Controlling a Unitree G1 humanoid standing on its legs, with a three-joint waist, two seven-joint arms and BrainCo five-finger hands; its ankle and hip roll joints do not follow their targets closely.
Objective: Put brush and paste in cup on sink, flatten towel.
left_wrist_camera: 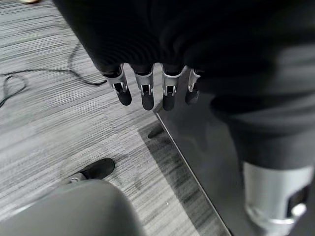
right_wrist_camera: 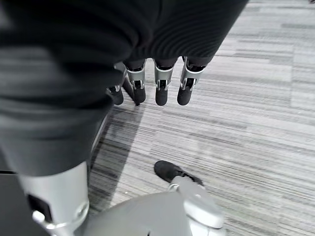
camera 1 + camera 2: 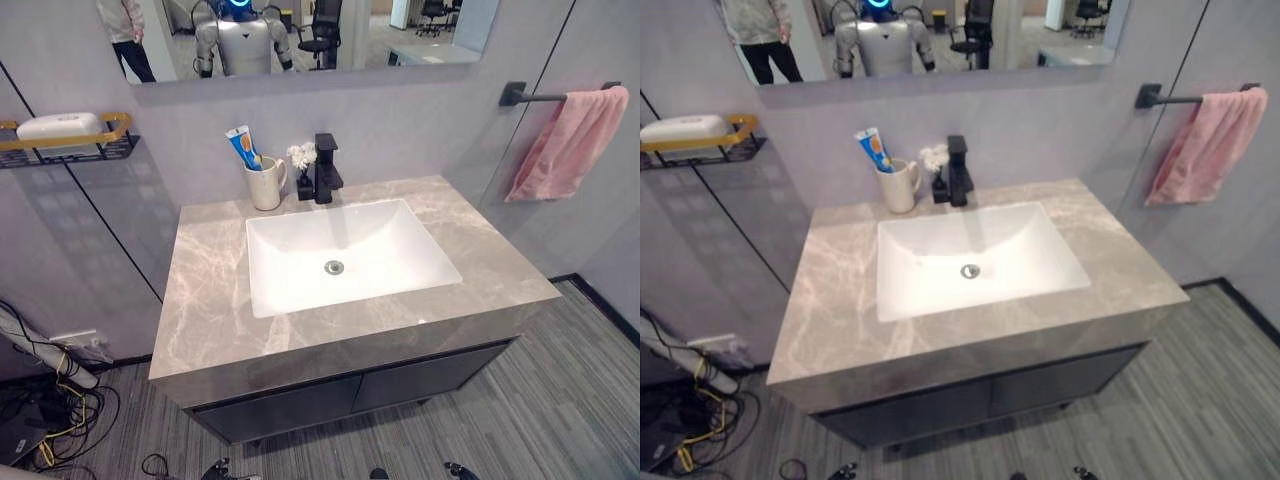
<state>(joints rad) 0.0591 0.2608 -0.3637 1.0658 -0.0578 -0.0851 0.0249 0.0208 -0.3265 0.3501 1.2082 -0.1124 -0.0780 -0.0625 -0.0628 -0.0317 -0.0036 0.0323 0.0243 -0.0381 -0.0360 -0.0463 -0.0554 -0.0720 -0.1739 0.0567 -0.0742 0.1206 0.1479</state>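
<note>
Cup (image 3: pixel 265 184): I see it upper centre of the eye views, on the tabletop (image 3: pixel 210 300) beside the faucet (image 3: pixel 325 168), paste (image 3: pixel 243 147) standing in it.
Towel (image 3: pixel 570 142): bunched on the bar (image 3: pixel 535 96), upper right.
Left hand (image 1: pixel 147 88): wrist view, fingers hanging straight over floor (image 1: pixel 59 123).
Right hand (image 2: pixel 160 83): likewise relaxed, apart.
Room: tabletop bare at the front and sides of the sink (image 3: pixel 300 280).
</note>
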